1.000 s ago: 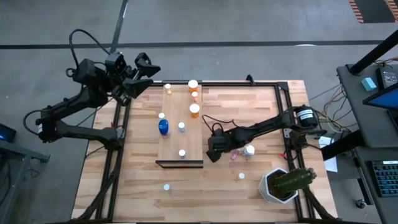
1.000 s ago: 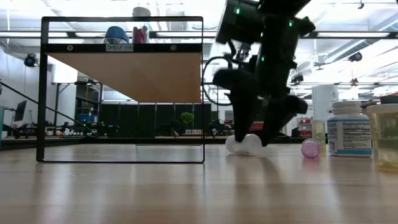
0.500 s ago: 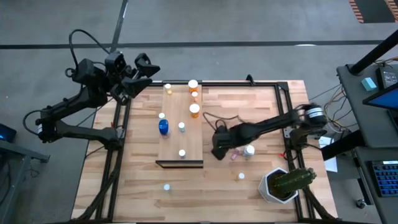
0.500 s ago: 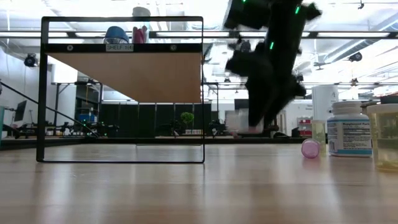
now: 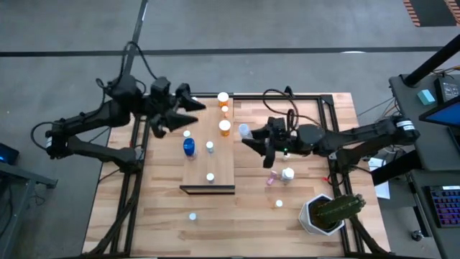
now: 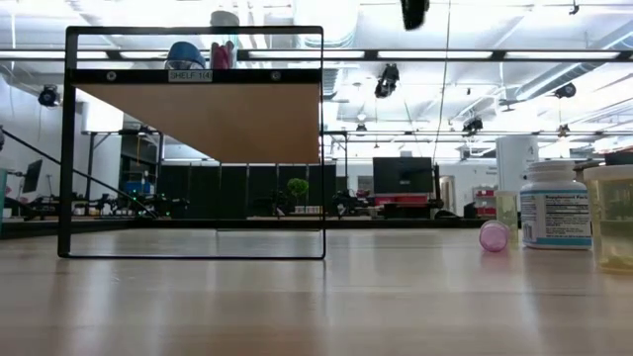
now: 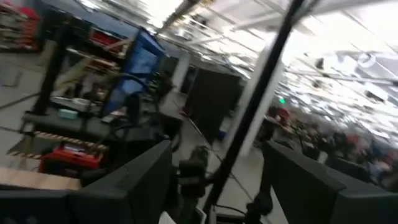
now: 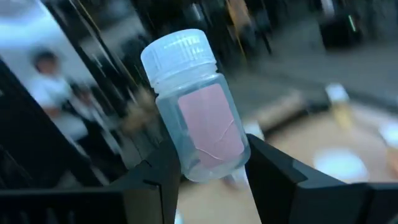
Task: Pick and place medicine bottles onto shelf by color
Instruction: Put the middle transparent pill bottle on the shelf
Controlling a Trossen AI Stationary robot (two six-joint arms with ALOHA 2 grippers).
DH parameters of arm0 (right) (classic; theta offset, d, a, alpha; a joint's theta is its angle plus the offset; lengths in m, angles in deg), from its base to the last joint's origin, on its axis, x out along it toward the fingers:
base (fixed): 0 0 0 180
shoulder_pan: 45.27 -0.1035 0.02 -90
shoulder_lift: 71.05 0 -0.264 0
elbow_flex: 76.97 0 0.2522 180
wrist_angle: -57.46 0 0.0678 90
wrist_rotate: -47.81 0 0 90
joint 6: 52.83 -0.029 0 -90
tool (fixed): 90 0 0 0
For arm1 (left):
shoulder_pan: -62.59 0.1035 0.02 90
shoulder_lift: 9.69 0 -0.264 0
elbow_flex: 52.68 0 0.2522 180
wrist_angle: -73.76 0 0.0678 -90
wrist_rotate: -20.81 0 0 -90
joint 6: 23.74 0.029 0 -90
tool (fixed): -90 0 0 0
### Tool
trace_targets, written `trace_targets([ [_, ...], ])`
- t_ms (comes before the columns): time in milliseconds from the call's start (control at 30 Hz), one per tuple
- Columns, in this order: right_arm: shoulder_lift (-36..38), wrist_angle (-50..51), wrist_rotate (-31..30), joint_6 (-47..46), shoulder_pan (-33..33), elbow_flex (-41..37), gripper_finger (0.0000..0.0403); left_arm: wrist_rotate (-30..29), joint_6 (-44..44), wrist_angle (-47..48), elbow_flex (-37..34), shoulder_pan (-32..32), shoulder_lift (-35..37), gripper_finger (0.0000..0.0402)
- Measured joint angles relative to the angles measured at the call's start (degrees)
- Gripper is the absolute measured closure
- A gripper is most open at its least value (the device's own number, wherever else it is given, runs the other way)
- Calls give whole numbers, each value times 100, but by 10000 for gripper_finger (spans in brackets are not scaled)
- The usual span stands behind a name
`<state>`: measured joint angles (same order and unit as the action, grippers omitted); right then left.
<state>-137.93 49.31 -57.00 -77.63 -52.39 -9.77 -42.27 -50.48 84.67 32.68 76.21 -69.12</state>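
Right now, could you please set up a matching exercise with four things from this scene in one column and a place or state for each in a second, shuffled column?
Things:
1. clear bottle with a pink label
2. blue bottle
3. pink bottle
4. cactus pot

Places or states:
A. standing on the shelf
B. lying on its side on the tabletop
C. held off the table in the right gripper
D. at the table's corner near the right arm's base

Pairs: 1-C, 2-A, 3-B, 4-D

blurred: room behind bottle | cut off: large bottle
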Motion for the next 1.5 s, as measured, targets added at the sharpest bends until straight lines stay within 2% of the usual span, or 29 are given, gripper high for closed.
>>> trace_targets([
  [100,-280,-1418,3,422,0,-256,261,-161,193,41,229,-311,-284,162],
  [233,-673,-2205,-28,679,92,-262,261,-417,549,102,463,-652,-760,162],
  [400,-1019,-2181,21,794,127,40,261,-905,1311,1004,700,-736,-1186,162],
  [533,-1134,-1956,77,794,127,244,261,-1005,1718,1470,850,-773,-1356,162],
  [667,-1233,-1855,174,792,127,366,261,-1394,2117,1738,970,-784,-1383,162],
  [867,-1283,-1859,171,791,143,435,261,-1410,2303,1722,946,-812,-1432,166],
  [1000,-1277,-1865,124,785,167,430,261,-1397,2351,1727,937,-826,-1439,189],
  [1333,-1277,-1855,133,644,203,430,261,-1444,2454,1678,915,-848,-1508,278],
  [1500,-1291,-1808,52,526,204,430,239,-1512,2432,1693,897,-848,-1496,285],
])
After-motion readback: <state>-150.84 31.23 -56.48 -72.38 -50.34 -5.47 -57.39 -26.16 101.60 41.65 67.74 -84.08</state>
